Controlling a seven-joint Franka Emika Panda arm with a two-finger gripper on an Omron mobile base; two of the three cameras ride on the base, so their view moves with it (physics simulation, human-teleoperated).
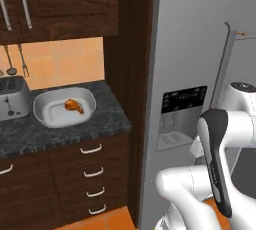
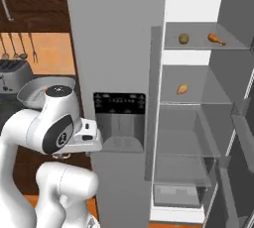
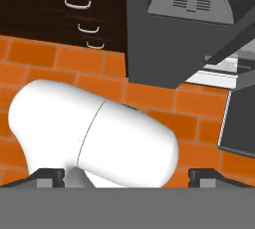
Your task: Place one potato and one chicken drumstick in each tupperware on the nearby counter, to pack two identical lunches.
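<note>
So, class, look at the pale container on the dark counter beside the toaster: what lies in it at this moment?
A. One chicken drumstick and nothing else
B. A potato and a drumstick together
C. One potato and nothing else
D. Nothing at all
A. In the left base view the tupperware on the counter holds a single orange-brown chicken drumstick; no potato lies beside it in the container.
</note>
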